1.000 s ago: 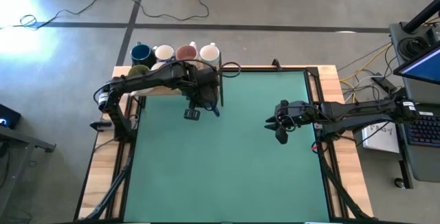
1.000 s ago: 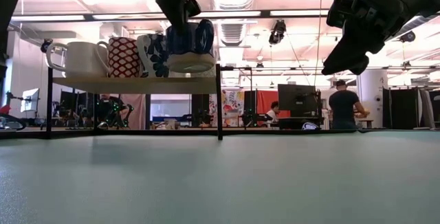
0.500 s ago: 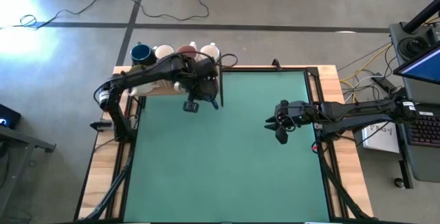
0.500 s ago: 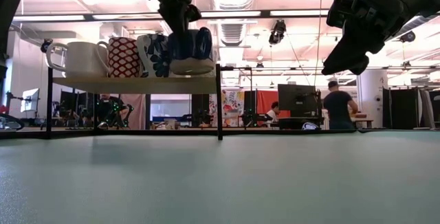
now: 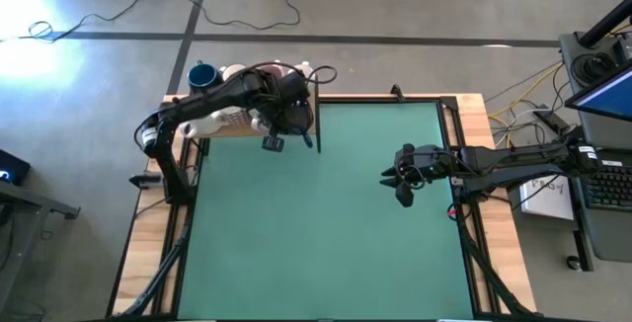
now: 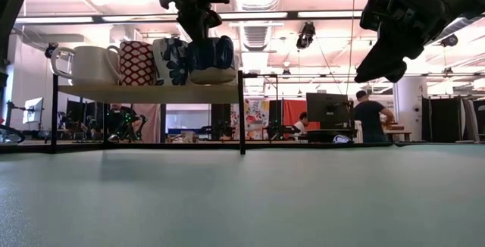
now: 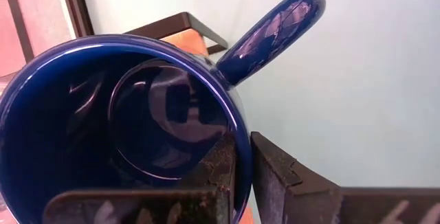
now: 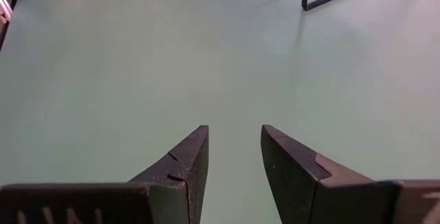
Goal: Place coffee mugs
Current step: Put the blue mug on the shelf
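Up at the far left corner of the green table (image 5: 326,223), the left gripper (image 7: 242,176) is clamped on the rim of a dark blue mug (image 7: 124,121): one finger inside the cup, the other outside, w/ the wall pinched between them. In the left wrist view the mug's mouth faces the camera, its handle (image 7: 275,31) sticking out to the side over pale table surface. In the low view this blue mug (image 6: 212,54) sits at the end of a row on a raised shelf (image 6: 148,92), its base at or just above the board — can't tell for sure if it's fully down. Next along the row, touching or nearly so: a white mug w/ blue flowers (image 6: 170,61), a red-and-white patterned mug (image 6: 136,64), then a plain cream mug (image 6: 87,65) w/ handle pointing outward.

From above, the left arm covers most of the shelf; another dark blue mug (image 5: 203,75) shows at the shelf's far left end, and bits of white mugs (image 5: 234,72) peek out beside the arm.

The right gripper (image 8: 234,155) hangs above the table's right half, well apart from the shelf, fingers spread and holding nothing. A person (image 6: 370,118) stands in the room beyond the table.
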Tool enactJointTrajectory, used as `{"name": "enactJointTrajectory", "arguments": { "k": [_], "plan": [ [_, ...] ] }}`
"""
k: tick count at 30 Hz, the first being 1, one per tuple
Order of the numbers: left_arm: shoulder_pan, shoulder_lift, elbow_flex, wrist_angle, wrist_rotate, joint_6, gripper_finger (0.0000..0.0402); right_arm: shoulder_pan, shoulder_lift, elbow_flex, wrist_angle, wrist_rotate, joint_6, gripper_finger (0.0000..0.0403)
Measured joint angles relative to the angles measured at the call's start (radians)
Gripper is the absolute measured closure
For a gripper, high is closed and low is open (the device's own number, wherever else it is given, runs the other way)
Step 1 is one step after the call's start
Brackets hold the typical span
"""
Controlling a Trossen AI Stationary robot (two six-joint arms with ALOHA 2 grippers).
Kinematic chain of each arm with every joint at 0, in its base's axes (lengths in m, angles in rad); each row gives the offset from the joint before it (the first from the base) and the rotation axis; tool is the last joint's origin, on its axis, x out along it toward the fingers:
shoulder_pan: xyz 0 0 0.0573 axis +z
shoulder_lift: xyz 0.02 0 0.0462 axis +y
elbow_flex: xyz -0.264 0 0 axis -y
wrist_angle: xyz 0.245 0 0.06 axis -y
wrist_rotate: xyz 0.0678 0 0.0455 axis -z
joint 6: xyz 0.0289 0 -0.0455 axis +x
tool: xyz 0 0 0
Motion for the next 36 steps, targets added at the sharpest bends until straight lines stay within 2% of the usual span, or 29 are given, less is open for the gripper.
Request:
{"name": "enactJointTrajectory", "arguments": {
  "k": [25,36],
  "plan": [
    [0.030,0.031,-0.002,0.023,0.024,0.000,0.0387,0.000,0.000,0.000,0.000,0.000,0.000,0.0280],
    [0.037,0.033,-0.002,0.040,0.010,-0.001,0.0369,0.000,0.000,0.000,0.000,0.000,0.000,0.0280]
  ]
}}
